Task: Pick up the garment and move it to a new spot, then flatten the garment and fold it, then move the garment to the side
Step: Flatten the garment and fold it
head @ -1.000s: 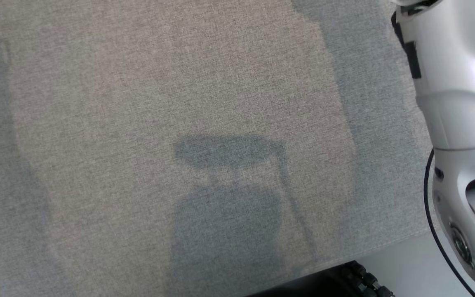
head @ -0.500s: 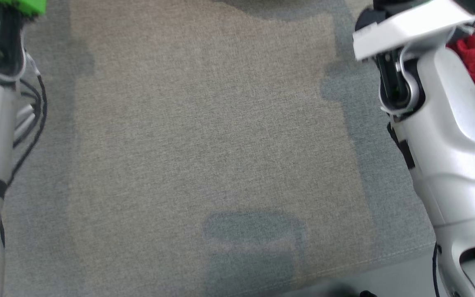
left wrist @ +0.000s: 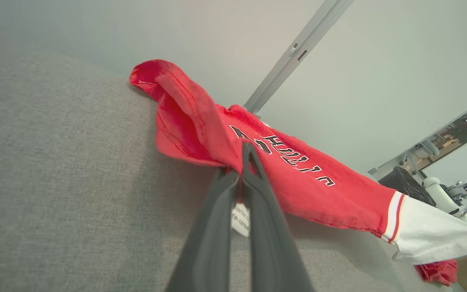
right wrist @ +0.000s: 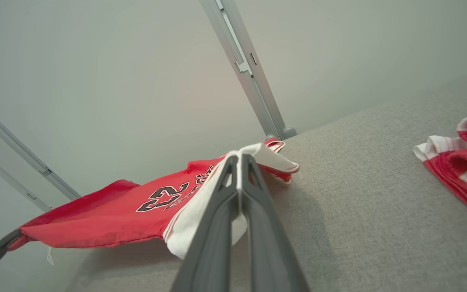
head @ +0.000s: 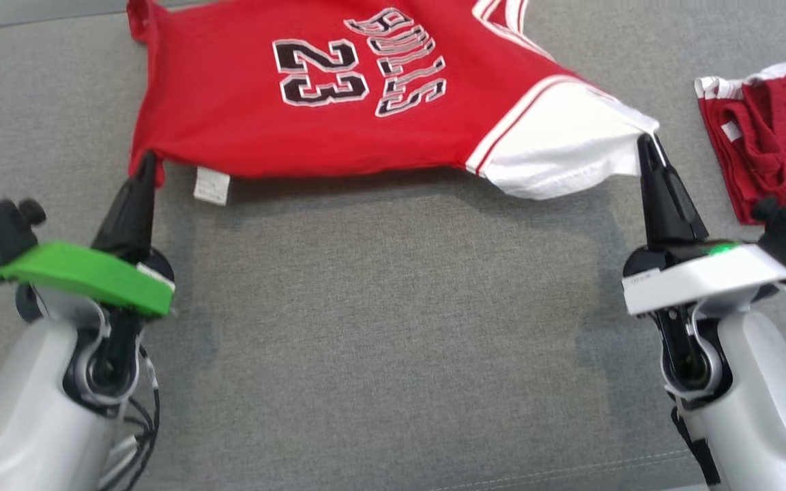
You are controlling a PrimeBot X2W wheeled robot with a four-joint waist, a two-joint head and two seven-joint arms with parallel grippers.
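Observation:
The garment is a red jersey with a black "23", lettering and a white side panel. It is stretched sideways between my two grippers across the far part of the grey cushion. My left gripper is shut on its red near-left corner, by a white label. The left wrist view shows the left gripper pinching the garment. My right gripper is shut on the white corner; in the right wrist view the right gripper grips the garment. The near edge is lifted and casts a shadow.
A second red and white garment lies bunched at the far right of the cushion, also visible as the second garment. A grey metal post rises behind the cushion against a pale wall. The cushion's front seam runs along the bottom right.
The head camera has swung: it showed bare grey cushion and pale forearms before. Now it shows both grippers shut on the stretched garment. I cannot tell any movement of the garment itself.

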